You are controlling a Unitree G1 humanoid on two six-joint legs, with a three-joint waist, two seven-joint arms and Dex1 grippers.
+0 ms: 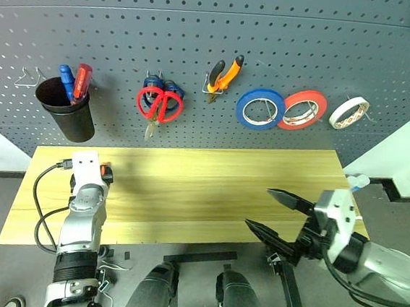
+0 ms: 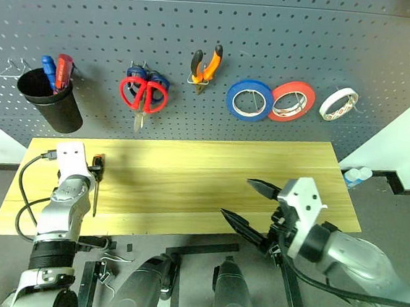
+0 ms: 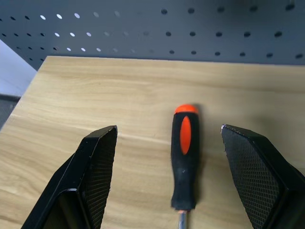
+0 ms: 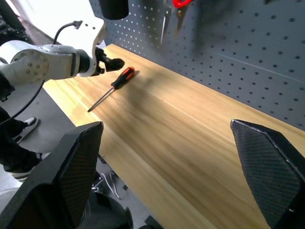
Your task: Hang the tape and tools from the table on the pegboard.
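Tape (image 1: 349,112), red-handled scissors (image 1: 160,104) and pliers (image 1: 224,73) hang on the pegboard (image 1: 217,31); only the screwdriver (image 3: 183,155) remains on the tabletop (image 1: 209,183), lying between the released left gripper's (image 3: 167,167) fingers; the right gripper (image 1: 280,217) hovers spread, empty.

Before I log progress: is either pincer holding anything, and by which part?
Nothing is held. Left pincer stands open around the screwdriver lying on the table; right pincer is open.

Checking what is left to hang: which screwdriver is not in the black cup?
The orange-and-black screwdriver, lying on the table; the blue and red ones stand in the cup.

Bare table (image 1: 209,186) across centre frame, only the screwdriver (image 3: 183,155) lying lower left, between the spread left gripper (image 3: 167,181) fingers.
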